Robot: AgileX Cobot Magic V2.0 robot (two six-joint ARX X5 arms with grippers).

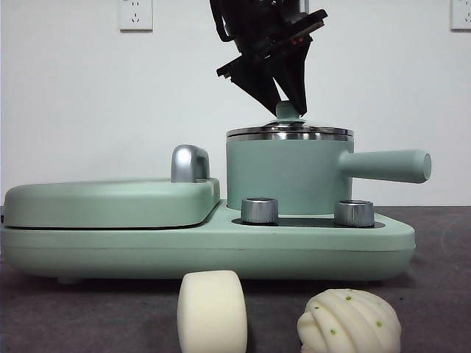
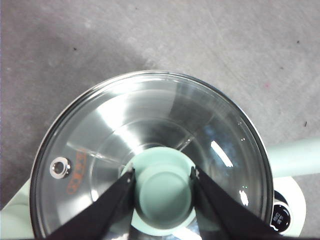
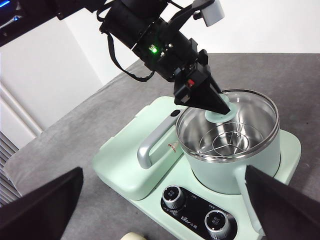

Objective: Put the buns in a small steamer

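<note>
The small steamer point(image 1: 294, 173) is a mint-green pot with a straight side handle, standing on the right half of a cooker base. Its glass lid point(image 2: 150, 125) appears to rest on the steel rim. My left gripper point(image 1: 288, 110) comes down from above and is shut on the lid's green knob point(image 2: 164, 192). The right wrist view shows the same grip, with the left gripper point(image 3: 217, 107) over the steamer point(image 3: 230, 150). Two buns lie on the table in front of the cooker: a smooth cream cylinder point(image 1: 212, 312) and a ridged white one with green specks point(image 1: 349, 323). My right gripper point(image 3: 164, 200) is held open, nearly level, in front of the cooker and higher than it.
The mint-green cooker base point(image 1: 221, 254) carries a flat hinged griddle point(image 1: 110, 202) with a chrome handle point(image 1: 189, 163) on its left half. Two steel dials point(image 1: 259, 209) sit in front of the pot. A white wall stands behind, and dark grey table lies around.
</note>
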